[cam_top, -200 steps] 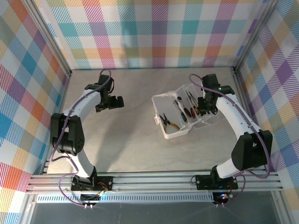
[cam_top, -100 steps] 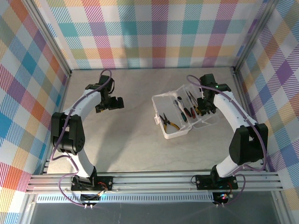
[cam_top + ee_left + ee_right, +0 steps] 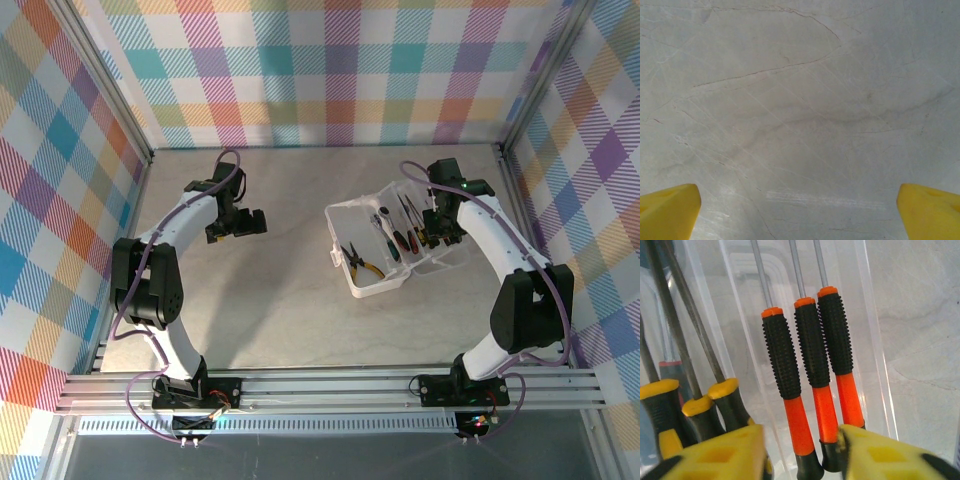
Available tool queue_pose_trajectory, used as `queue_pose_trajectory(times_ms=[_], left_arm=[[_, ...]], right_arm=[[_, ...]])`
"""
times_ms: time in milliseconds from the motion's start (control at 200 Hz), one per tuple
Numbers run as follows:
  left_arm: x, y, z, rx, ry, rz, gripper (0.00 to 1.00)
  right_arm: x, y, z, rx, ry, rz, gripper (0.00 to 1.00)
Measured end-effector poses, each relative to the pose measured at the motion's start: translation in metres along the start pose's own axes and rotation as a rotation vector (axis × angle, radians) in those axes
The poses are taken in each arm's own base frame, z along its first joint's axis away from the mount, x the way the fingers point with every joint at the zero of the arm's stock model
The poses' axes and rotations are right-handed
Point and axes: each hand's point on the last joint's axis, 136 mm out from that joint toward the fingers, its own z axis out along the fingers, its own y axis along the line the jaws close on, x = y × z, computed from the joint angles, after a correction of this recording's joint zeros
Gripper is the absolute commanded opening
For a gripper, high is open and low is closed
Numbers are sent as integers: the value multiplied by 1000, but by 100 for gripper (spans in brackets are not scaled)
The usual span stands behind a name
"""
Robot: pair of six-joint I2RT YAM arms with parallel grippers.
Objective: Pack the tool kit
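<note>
The tool kit's whitish case [image 3: 340, 225] lies open right of the table's middle, its clear lid [image 3: 447, 262] folded out to the right. Yellow-handled pliers [image 3: 361, 263] lie in its near-left part. Three orange-and-black screwdrivers [image 3: 812, 365] lie side by side against a clear wall [image 3: 740, 315]. My right gripper [image 3: 800, 460] [image 3: 436, 228] hangs open just over their butt ends, its fingers apart on either side of them. Yellow-and-black handles [image 3: 730, 400] lie to their left. My left gripper [image 3: 800, 215] [image 3: 240, 222] is open wide over bare table.
Checked walls close the table on the left, back and right. The right arm [image 3: 510, 260] curves round the case's right side. The marbled tabletop [image 3: 290, 300] stretches between the left gripper and the case, and on to the near rail.
My right gripper's jaws have parted from shut and let go of a screwdriver, which now lies in the case. The right arm shifted slightly. The left arm has barely moved.
</note>
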Motion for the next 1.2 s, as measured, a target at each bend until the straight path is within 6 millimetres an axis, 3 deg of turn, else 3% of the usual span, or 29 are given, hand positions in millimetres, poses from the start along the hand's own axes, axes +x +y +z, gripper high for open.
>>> queue_pose_trajectory(times_ms=[115, 210, 300, 400, 520, 640, 760, 935, 1195], left_arm=[[0, -1, 0, 5, 2, 0, 100], [0, -3, 0, 15, 3, 1, 100], [1, -6, 2, 19, 8, 7, 100], [-1, -17, 8, 27, 14, 27, 100], [-2, -41, 17, 52, 20, 70, 100], [1, -68, 28, 78, 37, 117, 100], [4, -86, 35, 100, 50, 146, 100], [1, -110, 39, 139, 43, 168, 100], [2, -127, 48, 163, 56, 180, 100]], right_arm=[[-5, -10, -18, -76, -67, 111, 83], [-7, -43, -50, -114, -181, 295, 99], [1, -71, -77, -132, -281, 460, 99], [19, -78, -87, -178, -325, 591, 99], [49, -70, -65, -249, -264, 725, 98], [82, -59, -32, -303, -154, 852, 84], [103, -49, -14, -332, -83, 931, 71], [108, -39, 3, -368, -42, 967, 56], [105, -40, 34, -356, 15, 978, 47]])
